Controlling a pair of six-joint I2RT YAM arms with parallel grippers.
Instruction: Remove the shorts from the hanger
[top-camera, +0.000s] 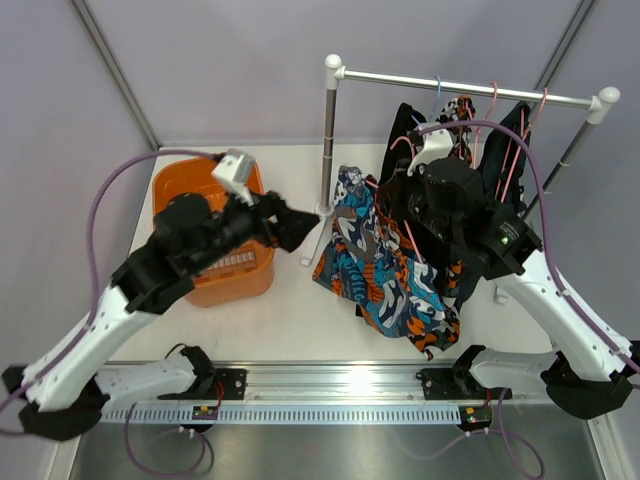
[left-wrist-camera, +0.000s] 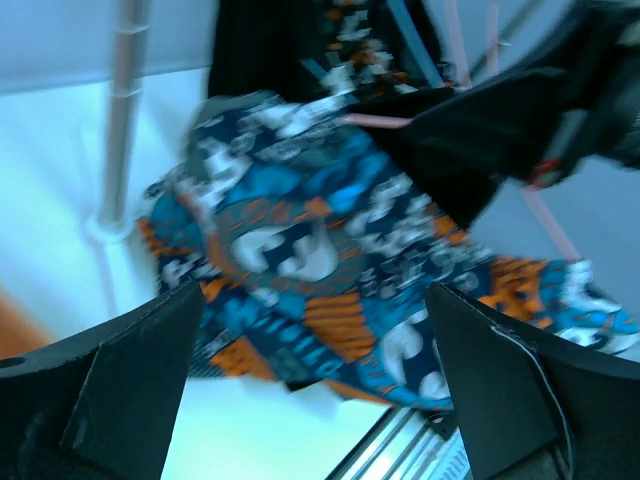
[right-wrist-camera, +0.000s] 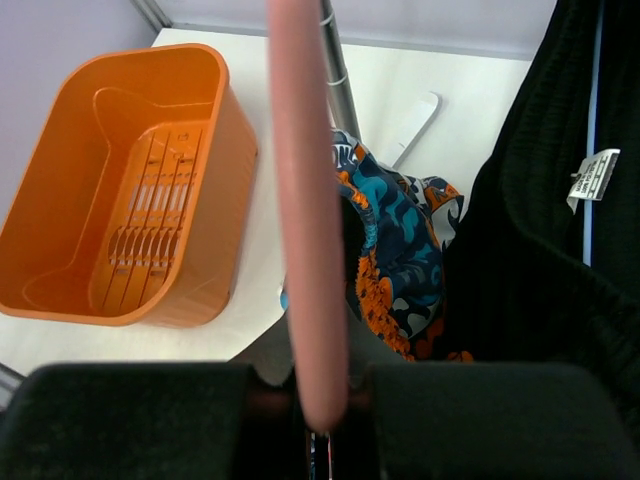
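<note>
nearest, the left gripper (top-camera: 297, 226) stands wide open with nothing in it, reaching from beside the orange basket (top-camera: 165, 190) toward the patterned shorts (top-camera: 385, 270). these teal-blue and orange shorts trail from a pink hanger (right-wrist-camera: 300, 200) down toward the table, between the rack's post and the right arm. the right gripper (right-wrist-camera: 318, 395) is clenched on that hanger's bar, holding it up off the rail (top-camera: 470, 88). farther back, black shorts (right-wrist-camera: 530, 250) and a camouflage pair (top-camera: 460, 110) hang from the rail on other hangers.

the cloth looks light and wholly floppy — it will likely sag, fold and follow any tug rather than keep a shape, and thin fabric may slip from a shallow pinch. a good hold would probably be a bunched fold near the free lower edge facing the left claw, taken deep between the fingers, then drawn away from the hanger while the right side keeps it steady — watching for the waistband snagging on the bar.
</note>
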